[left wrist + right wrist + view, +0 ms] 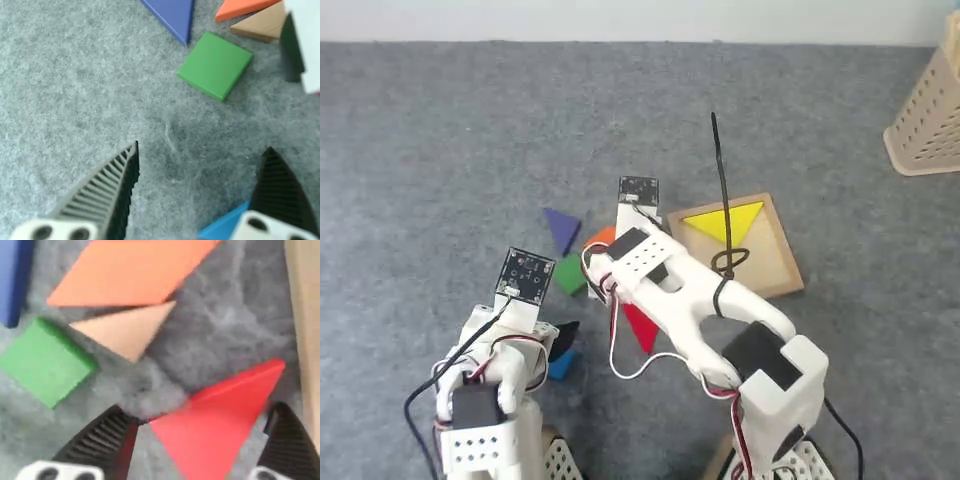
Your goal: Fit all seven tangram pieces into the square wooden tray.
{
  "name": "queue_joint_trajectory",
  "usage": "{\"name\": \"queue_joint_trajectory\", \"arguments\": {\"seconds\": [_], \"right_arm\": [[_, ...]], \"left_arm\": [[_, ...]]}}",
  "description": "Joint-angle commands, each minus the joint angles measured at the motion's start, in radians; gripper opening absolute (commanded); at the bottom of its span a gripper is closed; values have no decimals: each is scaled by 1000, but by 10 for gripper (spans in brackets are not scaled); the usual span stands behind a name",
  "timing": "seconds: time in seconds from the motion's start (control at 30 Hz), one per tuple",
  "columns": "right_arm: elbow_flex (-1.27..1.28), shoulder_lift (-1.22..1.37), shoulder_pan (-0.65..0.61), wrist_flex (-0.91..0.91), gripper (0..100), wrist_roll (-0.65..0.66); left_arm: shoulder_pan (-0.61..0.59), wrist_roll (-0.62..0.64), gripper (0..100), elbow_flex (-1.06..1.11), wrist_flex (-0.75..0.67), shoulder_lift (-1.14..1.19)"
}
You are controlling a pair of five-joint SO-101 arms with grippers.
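The square wooden tray [782,268] holds a yellow triangle [725,220]. My right gripper [200,432] is open low over the carpet, and the red triangle [220,415] lies between its fingers. Just beyond it lie a tan triangle [125,332], an orange parallelogram [135,270] and a green square [45,362]. The tray's edge [305,315] shows at one side. My left gripper [200,175] is open over bare carpet. A light blue piece [225,227] lies by one finger, and the green square [216,65] and purple triangle [172,15] lie farther off.
Grey carpet covers the table. A perforated beige holder [930,110] stands at the far right. A black cable [722,190] rises over the tray from the right arm. Part of the right arm [300,45] shows past the green square in the left wrist view.
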Motion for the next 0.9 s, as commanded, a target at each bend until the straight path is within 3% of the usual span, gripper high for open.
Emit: {"name": "queue_joint_trajectory", "arguments": {"seconds": [0.0,0.3,0.43,0.63,0.87], "right_arm": [[-37,-12,7,61,366,61],[-29,-2,10,65,365,75],[-9,-2,12,65,346,147],[-3,-2,10,58,211,275],[20,-2,12,56,203,396]], "left_arm": [[2,-2,353,-5,0,-14],[2,-2,353,-5,0,-14],[2,-2,353,-5,0,-14],[2,-2,353,-5,0,-14],[2,-2,353,-5,0,-14]]}}
